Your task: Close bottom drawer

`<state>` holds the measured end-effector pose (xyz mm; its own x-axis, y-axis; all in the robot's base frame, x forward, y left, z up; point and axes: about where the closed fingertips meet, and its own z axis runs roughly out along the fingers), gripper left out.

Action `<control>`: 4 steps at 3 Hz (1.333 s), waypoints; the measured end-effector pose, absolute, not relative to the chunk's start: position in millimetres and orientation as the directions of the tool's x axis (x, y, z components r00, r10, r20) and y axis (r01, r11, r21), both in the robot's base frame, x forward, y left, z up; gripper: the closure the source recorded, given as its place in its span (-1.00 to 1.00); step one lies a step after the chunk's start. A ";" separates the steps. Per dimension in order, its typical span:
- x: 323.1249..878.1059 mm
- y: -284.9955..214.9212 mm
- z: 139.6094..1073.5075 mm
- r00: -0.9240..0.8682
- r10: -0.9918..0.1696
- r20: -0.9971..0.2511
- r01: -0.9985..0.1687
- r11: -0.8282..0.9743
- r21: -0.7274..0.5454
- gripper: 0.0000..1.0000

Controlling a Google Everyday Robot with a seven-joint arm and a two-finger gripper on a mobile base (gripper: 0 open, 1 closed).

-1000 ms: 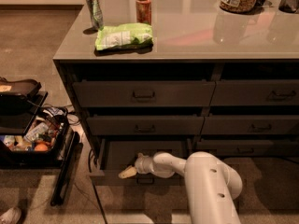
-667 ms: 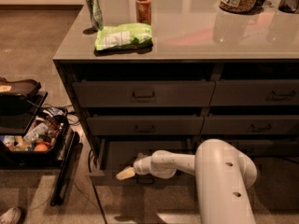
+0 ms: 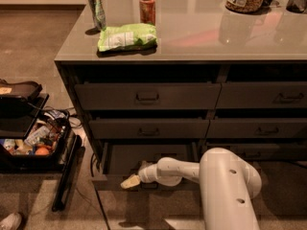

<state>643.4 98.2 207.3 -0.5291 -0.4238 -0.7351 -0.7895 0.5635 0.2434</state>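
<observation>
Single high view, down onto cabinet (image 3: 115, 96) front, hand (image 3: 130, 181) at bottom drawer (image 3: 108, 181).

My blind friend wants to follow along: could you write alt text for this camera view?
A white robot arm holds its pincer at the front edge of the bottom drawer, which stands pulled out from a dark cabinet. A green bag and two cans sit on the countertop.

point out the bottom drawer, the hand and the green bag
bottom drawer (image 3: 108, 182), camera view, left end of its pulled-out front panel
hand (image 3: 128, 181), camera view, its pale tip, at that drawer's front
green bag (image 3: 127, 36), camera view, middle of its top face
</observation>
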 end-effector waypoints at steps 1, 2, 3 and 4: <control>645.0 100.3 204.4 -0.510 -0.405 -0.759 -0.807 0.531 0.259 -1.00; 637.8 107.5 187.6 -0.480 -0.304 -0.823 -0.827 0.470 0.309 -1.00; 634.1 111.5 186.0 -0.476 -0.290 -0.830 -0.832 0.455 0.317 -1.00; 634.1 111.5 187.8 -0.476 -0.290 -0.830 -0.832 0.455 0.317 -1.00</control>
